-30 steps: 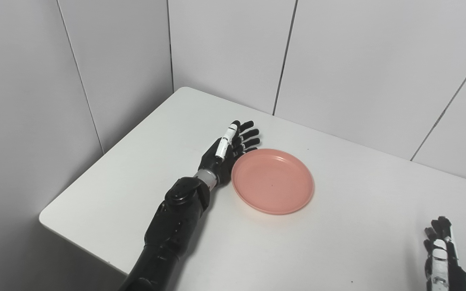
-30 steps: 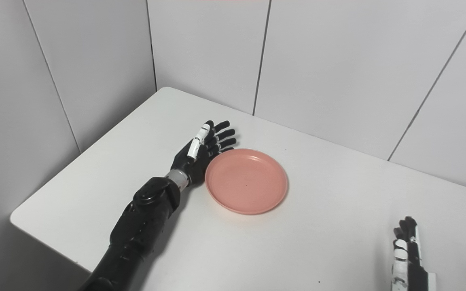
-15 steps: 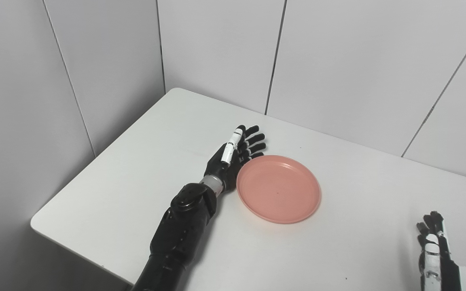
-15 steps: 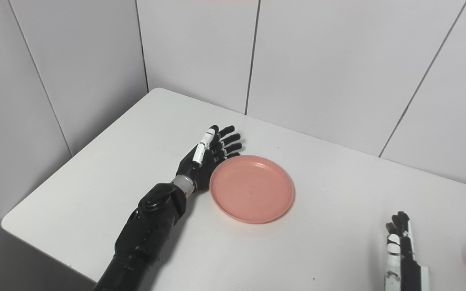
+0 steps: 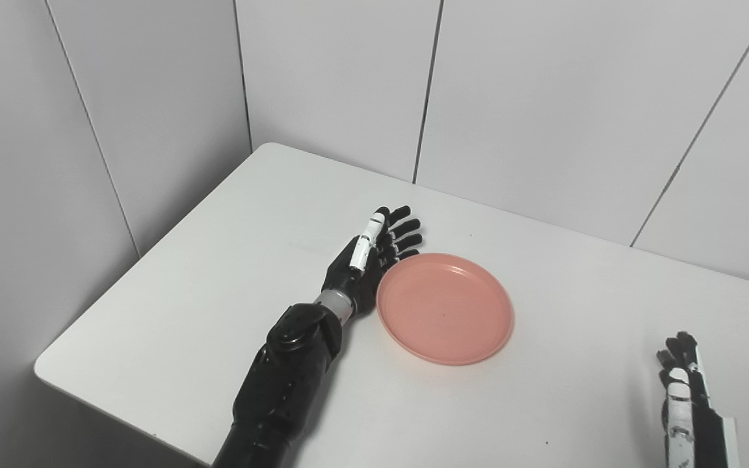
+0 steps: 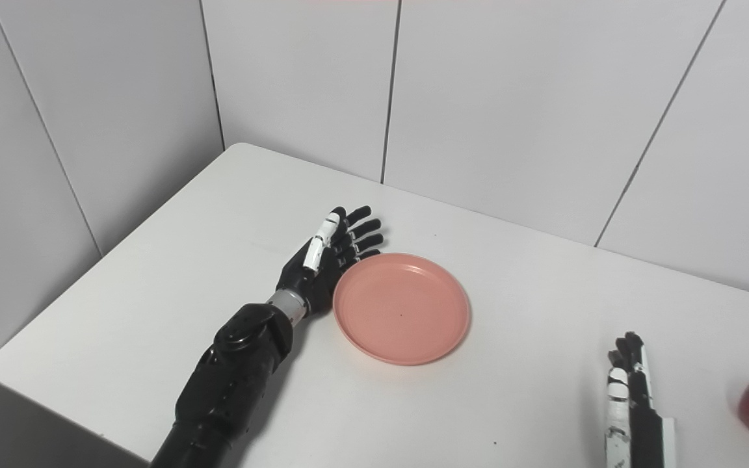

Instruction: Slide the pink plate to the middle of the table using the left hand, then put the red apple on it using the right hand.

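table [image 5: 218, 312], pink plate [image 5: 445, 307] shifted rightward

Setting: a bare test lab (robot workstation)
Evidence: white table [image 5: 205, 305] set into a corner of plain grey wall panels [image 5: 543, 97]

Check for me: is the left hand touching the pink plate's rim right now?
Touching. In the right eye view the left hand, fingers straight, lies edge-on against the left rim of the pink plate, with no white table showing between them.
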You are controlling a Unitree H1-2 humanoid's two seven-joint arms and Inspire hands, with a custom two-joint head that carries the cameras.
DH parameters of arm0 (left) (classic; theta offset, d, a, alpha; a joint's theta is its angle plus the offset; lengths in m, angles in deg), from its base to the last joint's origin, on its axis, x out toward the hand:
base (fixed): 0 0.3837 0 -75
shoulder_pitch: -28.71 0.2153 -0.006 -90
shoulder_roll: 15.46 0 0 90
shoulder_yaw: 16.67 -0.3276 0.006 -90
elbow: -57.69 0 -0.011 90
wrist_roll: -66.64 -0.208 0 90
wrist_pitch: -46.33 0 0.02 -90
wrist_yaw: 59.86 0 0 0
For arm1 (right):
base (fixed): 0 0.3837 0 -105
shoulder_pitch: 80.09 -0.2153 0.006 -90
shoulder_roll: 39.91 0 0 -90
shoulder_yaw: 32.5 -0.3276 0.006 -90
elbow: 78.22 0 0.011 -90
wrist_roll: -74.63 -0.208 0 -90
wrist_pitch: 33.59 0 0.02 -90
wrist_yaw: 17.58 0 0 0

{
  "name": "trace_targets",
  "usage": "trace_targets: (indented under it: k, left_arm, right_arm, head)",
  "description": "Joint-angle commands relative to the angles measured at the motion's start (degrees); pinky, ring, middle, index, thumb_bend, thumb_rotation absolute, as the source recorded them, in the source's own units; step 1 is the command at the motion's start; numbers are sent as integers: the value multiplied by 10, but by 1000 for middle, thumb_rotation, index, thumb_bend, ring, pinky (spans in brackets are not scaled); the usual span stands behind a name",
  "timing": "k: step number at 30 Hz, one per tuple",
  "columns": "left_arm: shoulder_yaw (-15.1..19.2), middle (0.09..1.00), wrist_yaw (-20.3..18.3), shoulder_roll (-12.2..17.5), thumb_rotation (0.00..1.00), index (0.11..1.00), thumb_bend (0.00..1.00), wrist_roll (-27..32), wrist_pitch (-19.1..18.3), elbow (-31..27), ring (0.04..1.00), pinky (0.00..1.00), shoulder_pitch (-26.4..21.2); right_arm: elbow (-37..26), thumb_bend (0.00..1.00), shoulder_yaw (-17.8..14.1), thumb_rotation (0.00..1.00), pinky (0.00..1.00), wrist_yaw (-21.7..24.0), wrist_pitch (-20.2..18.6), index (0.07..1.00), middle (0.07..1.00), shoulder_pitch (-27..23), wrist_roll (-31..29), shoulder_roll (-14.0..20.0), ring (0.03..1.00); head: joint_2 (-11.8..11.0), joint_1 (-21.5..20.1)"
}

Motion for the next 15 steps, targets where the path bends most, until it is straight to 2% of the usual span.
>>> trace_targets:
  k: [1, 15]
  left_arm:
    - [-6, 884, 7, -10, 1000, 876, 334, -7, -10, -5, 874, 868, 7]
    - [-20, 879, 20, -34, 1000, 871, 345, -9, -25, -28, 869, 862, 19]
  right_arm:
    - [7, 102, 4, 1000, 1000, -2, 8, 967, 959, 10, 0, -8, 954]
    - [-6, 115, 8, 1000, 968, -10, 1, 951, 944, 12, 13, -13, 934]
  head:
    - [0, -1]
    - [14, -16]
